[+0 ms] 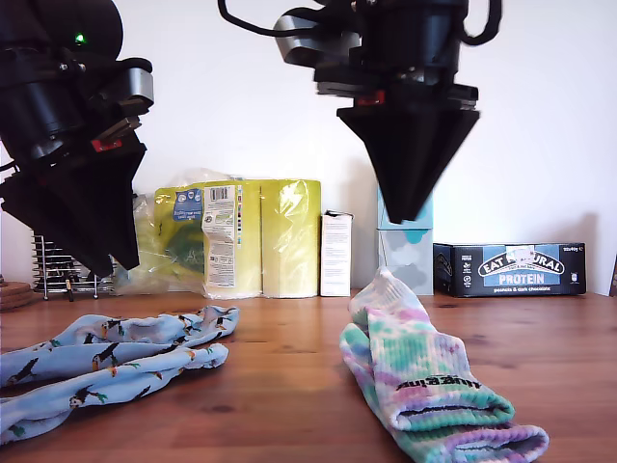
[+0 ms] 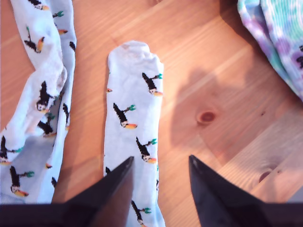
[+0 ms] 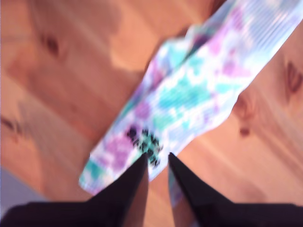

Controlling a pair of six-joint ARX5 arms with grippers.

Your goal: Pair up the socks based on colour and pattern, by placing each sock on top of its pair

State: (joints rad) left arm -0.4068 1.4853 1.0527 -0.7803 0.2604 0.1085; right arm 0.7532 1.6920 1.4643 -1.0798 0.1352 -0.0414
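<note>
Two light blue socks with bird prints lie side by side on the wooden table, one (image 2: 135, 123) straight and the other (image 2: 40, 94) crumpled; both show at the exterior view's left (image 1: 116, 362). My first gripper (image 2: 158, 163) hangs above the straight one, open and holding nothing. The tie-dye socks (image 1: 424, 386) lie stacked at the exterior view's right, with one end bunched upward. My second gripper (image 3: 157, 158) hovers over the tie-dye fabric (image 3: 189, 94) with only a narrow gap between its fingers. In the exterior view its tip (image 1: 405, 217) is above the sock, apart from it.
Along the back wall stand a yellow pack of paper rolls (image 1: 241, 236), a small white carton (image 1: 335, 253), a light blue box (image 1: 410, 256) and a dark protein-bar box (image 1: 511, 268). A wire rack (image 1: 63, 270) sits at the exterior view's far left.
</note>
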